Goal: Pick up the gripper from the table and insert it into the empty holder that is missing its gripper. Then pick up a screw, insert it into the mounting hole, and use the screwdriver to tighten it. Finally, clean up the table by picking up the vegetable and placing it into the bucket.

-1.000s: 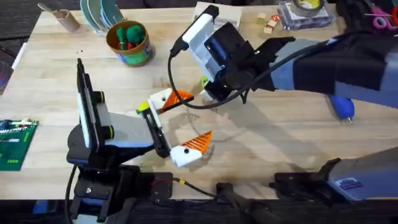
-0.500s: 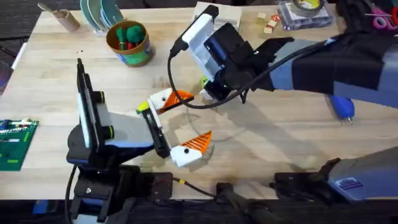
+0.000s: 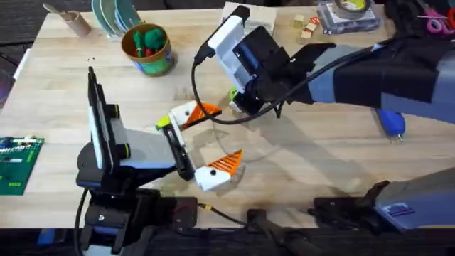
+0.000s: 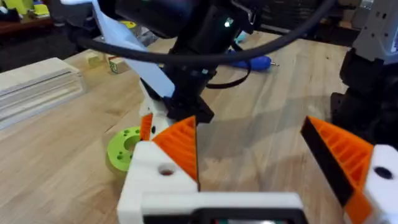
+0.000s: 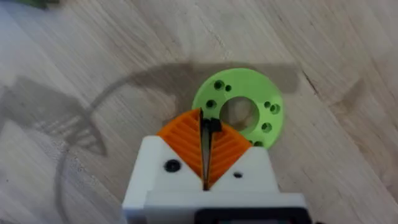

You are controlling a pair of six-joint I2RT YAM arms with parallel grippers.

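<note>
Right tool (image 5: 205,155), pads pressed together around a thin dark sliver, hovers over a green disc (image 5: 239,112) on the surface (image 3: 320,142). Left tool (image 3: 206,142) stands apart nearby. Screwdriver (image 3: 391,122) lies well right.

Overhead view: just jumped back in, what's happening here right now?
The right arm has reached across the middle. The right gripper is over the green disc, its pads closed on a small dark piece, possibly a screw. The left gripper is wide open beside it, holding nothing. The screwdriver lies on the table.
</note>
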